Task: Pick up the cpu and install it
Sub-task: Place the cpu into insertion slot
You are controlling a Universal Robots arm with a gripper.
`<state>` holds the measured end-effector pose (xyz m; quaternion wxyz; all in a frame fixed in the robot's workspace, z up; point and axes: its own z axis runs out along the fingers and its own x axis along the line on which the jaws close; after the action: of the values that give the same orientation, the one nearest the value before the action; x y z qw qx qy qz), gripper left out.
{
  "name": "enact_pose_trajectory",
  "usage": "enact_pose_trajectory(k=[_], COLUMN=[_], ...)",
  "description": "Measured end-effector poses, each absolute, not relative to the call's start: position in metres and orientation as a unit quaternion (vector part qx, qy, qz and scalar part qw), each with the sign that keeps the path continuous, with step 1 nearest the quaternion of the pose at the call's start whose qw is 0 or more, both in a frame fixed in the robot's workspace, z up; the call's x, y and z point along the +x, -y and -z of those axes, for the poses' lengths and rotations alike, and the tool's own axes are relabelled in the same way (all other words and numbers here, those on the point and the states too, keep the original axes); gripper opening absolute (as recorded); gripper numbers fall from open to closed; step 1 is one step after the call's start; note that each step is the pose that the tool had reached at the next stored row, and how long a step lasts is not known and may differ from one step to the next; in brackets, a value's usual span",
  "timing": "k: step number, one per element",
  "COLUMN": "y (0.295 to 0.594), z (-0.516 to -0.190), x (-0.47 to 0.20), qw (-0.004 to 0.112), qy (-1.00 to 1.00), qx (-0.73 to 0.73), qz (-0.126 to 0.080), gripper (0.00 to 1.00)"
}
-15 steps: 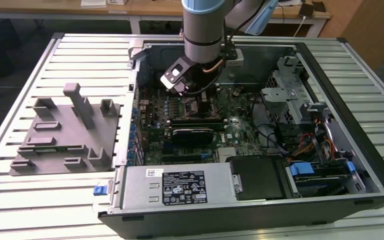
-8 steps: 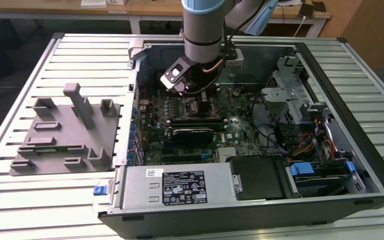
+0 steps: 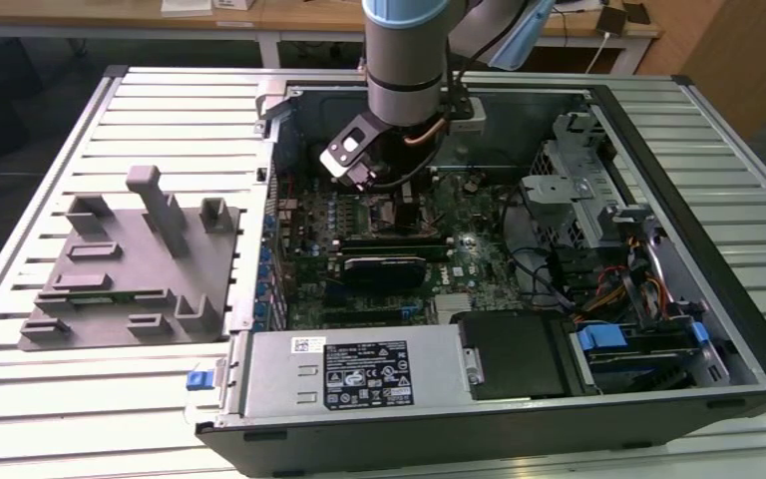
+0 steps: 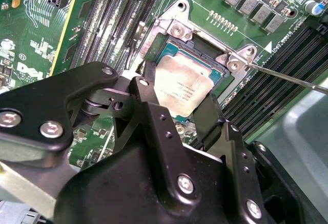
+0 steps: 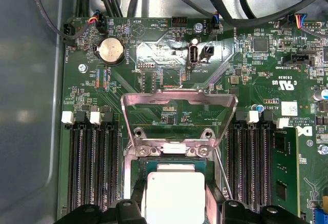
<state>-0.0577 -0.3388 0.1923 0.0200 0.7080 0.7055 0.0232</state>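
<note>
The gripper is part open around the cpu. In the second wrist view its two black fingers stand at opposite edges of the chip. The cpu lies flat, silvery top up, right over the socket; whether it is fully seated I cannot tell. In the first wrist view the cpu sits between the same fingers, with the socket's metal plate swung up and open just beyond it. A thin lever sticks out from the socket's corner, clear of the chip. Rows of dark slots run along both sides of the socket, and a coin cell lies further off on the green board.

In the exterior view the arm comes down from the top centre of the frame into the open case, which lies on its side over the middle and right. A grey supply box fills the case's lower left corner. On the exterior view's left a grey jig rests on the slatted table, well apart from the arm.
</note>
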Motion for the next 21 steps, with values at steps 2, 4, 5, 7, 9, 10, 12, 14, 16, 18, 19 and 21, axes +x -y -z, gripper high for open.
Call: enact_pose_trajectory(k=[2, 4, 5, 7, 9, 10, 12, 14, 16, 18, 19, 21], y=[0.3388, 0.3386, 0.3385, 0.3383, 0.3381, 0.3381, 0.3380, 0.3376, 0.3375, 0.3375, 0.3375, 0.3375], z=[-0.1923, -0.1922, -0.1922, -0.1923, -0.1923, -0.1923, -0.1923, -0.1922, -0.1923, -0.1923, -0.1923, -0.1923], x=[-0.0577, -0.0580, -0.0584, -0.0591, -0.0595, -0.0595, -0.0595, -0.0595, -0.0595, -0.0596, -0.0595, -0.0595], qw=[0.020, 0.020, 0.020, 0.020, 0.020, 0.020, 0.020, 0.020, 0.020, 0.020, 0.020, 0.020], qy=[-0.705, -0.705, -0.705, -0.706, -0.706, -0.706, -0.706, -0.706, -0.706, -0.706, -0.706, -0.706], qx=[0.708, 0.708, 0.708, 0.708, 0.708, 0.708, 0.708, 0.708, 0.708, 0.708, 0.708, 0.708], qz=[-0.023, -0.023, -0.023, -0.023, -0.023, -0.023, -0.023, -0.023, -0.023, -0.023, -0.023, -0.023], gripper=[0.54, 0.54, 0.54, 0.54, 0.54, 0.54, 0.54, 0.54, 0.54, 0.54, 0.54, 0.54])
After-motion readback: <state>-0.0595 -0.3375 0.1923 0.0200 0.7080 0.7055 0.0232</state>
